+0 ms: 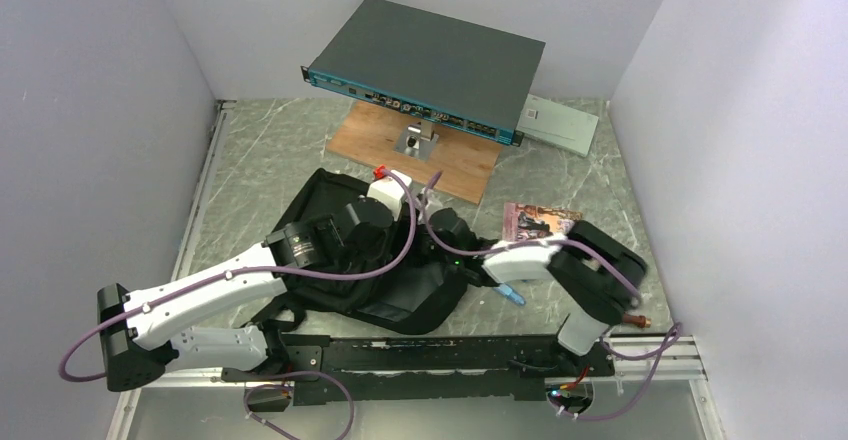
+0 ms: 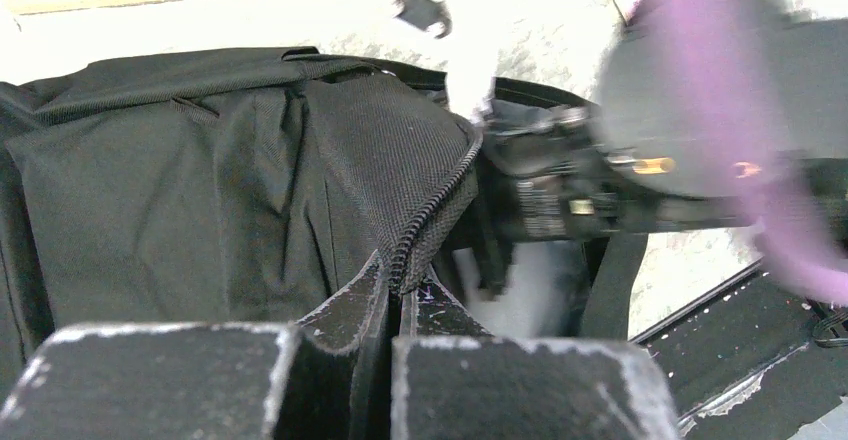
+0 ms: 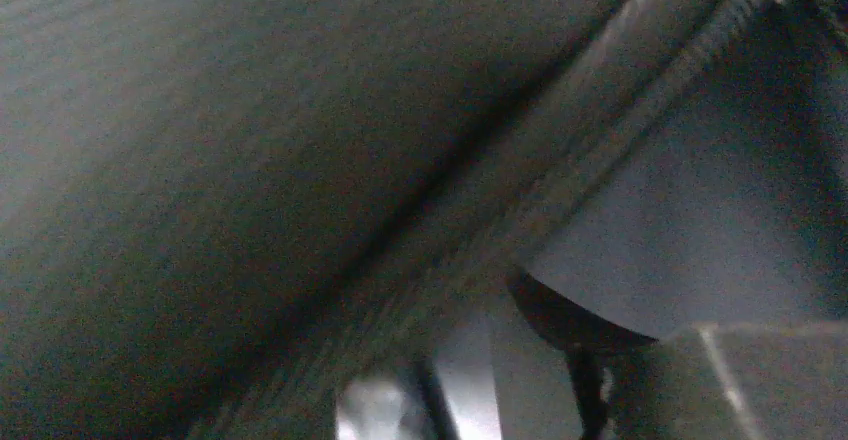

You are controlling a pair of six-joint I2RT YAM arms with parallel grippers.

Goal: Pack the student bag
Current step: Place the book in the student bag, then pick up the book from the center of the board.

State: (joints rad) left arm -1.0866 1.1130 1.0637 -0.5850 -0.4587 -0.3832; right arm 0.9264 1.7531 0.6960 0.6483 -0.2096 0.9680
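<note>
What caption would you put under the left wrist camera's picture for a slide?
Left gripper pinching the zippered edge of the black backpack, right arm blurred close beside it.

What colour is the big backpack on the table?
The backpack is black all over. The left wrist view shows it best, close up.

student bag [image 1: 400, 305] mid-table — rack device [image 1: 430, 55] raised over wooden board [image 1: 460, 165] behind it; packet [image 1: 540, 222] right of bag — flat box [image 1: 562, 122] back-right.
</note>
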